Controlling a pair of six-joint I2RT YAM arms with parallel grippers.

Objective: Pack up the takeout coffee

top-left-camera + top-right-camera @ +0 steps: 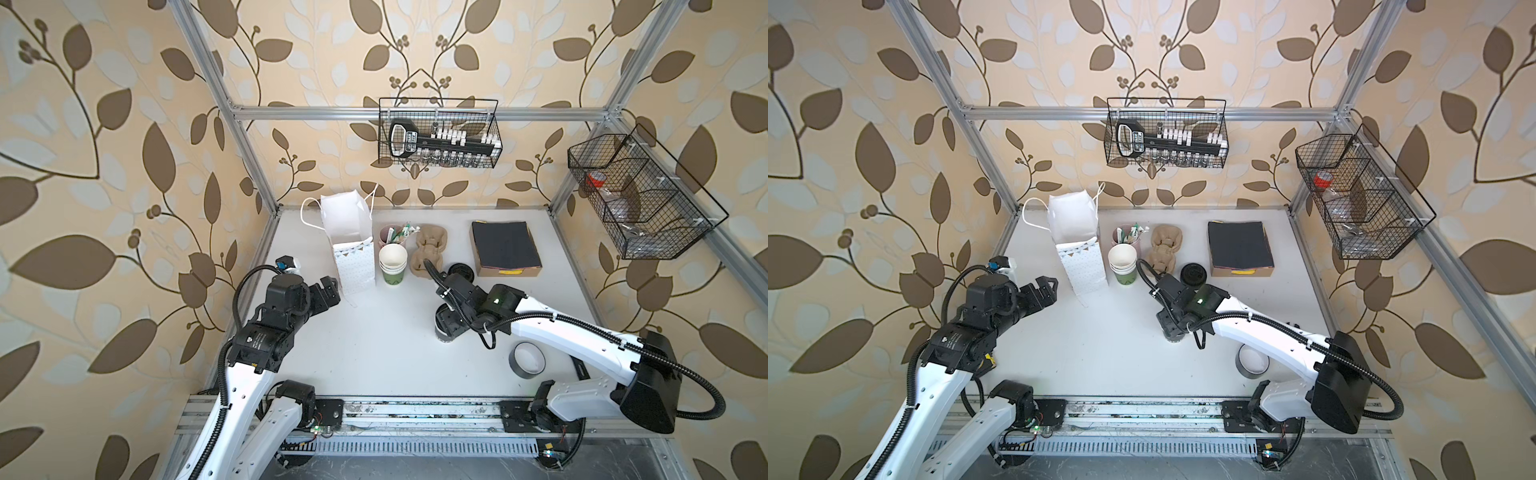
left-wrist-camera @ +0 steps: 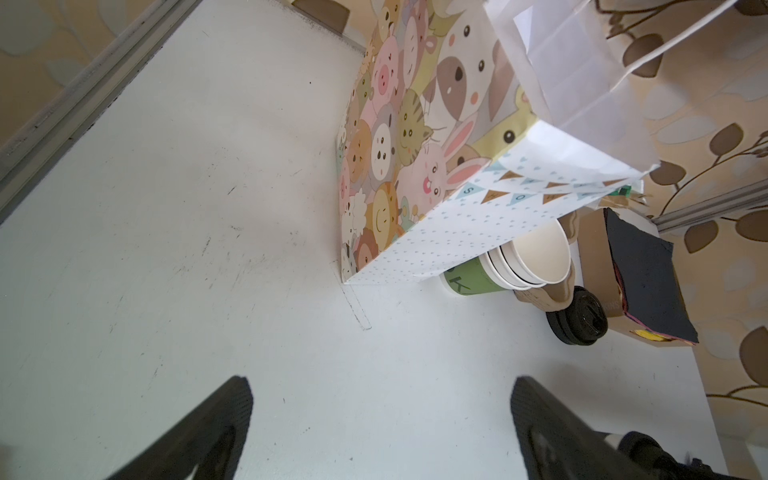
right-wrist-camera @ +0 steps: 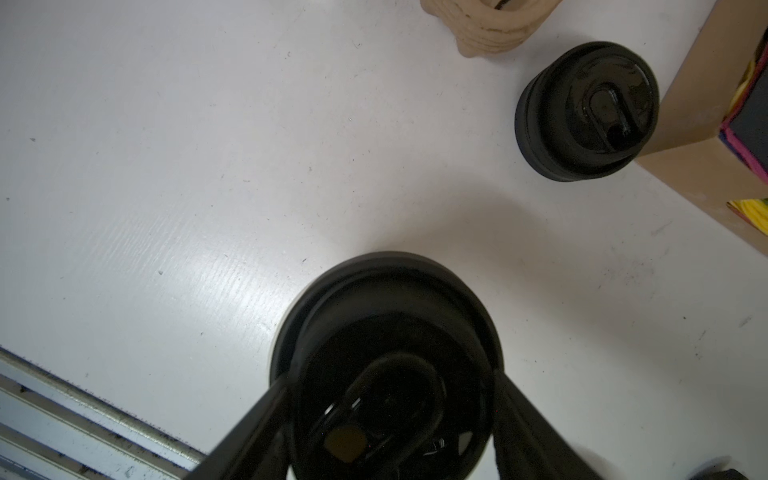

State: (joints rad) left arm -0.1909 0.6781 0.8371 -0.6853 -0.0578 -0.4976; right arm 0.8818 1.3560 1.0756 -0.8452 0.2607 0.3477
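Well apart from the paper bag (image 1: 353, 257) and on the side away from the left arm, the takeout coffee (image 3: 386, 299) is standing upright on the table. The right gripper (image 3: 392, 388) is reaching down over it, one finger on each side of the black lid. Whether the fingers are squeezing or only bracketing it I cannot tell. Just beside the bag's near corner, the left gripper (image 2: 380, 382) is hanging spread wide and empty.

Judging from this, the grasp is the step in hand and the cup is not yet packed. The next move is calling for a firm hold, a level lift, a carry across to the bag's open mouth and a straight lowering in. The light bag may be needing a steadying hand.

Beyond the coffee, the stack of loose lids (image 3: 586, 112) is sitting beside the cardboard box and the lidless cups (image 1: 392, 259) beside the bag.

The right wrist view alone is showing the fingers at the lid's rim, which the arm is hiding in both top views. The left wrist view alone is showing the bag's cartoon-animal face. Only the top views are showing its whole open mouth.
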